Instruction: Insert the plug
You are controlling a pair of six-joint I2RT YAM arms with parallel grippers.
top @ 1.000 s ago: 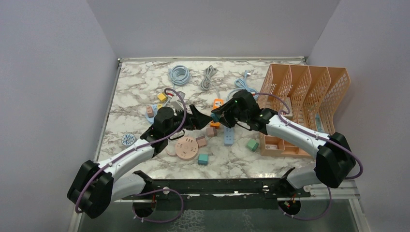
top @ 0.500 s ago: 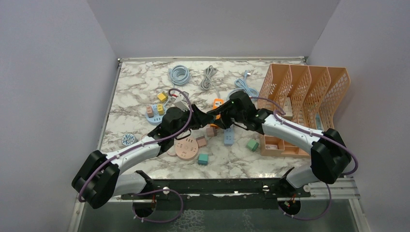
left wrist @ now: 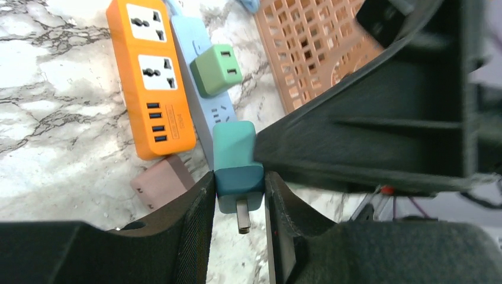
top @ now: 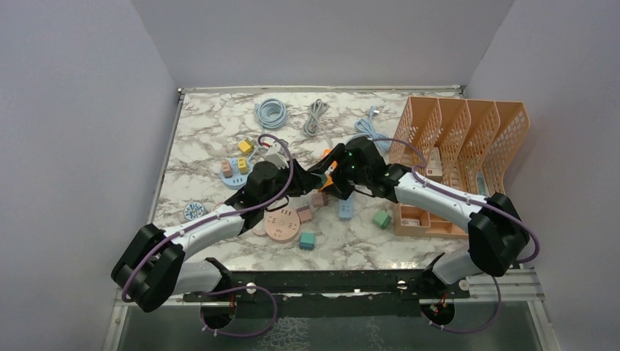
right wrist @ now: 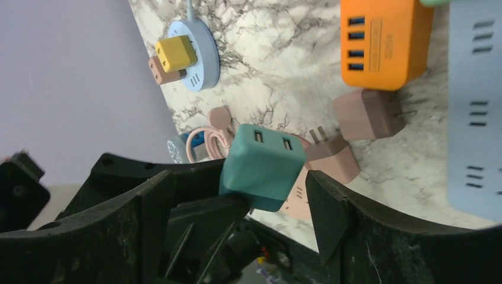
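Handover: left gripper [left wrist: 240, 204], slid toward 3 o'clock, clamps plug [left wrist: 234, 157]; right gripper [right wrist: 237, 180] gapes wide, empty; right grasp next.

Right wrist view: the prongs of the teal plug [right wrist: 262, 165] were hidden from you at lower centre, and the blue strip [right wrist: 476, 100] ran off the right edge. Left wrist view: the orange power strip [left wrist: 155, 89] was cut by the top edge, and the orange basket [left wrist: 308, 53] was half hidden at upper right behind a blurred black casing [left wrist: 385, 118]. Overhead view: the plug was too small for you to tell.
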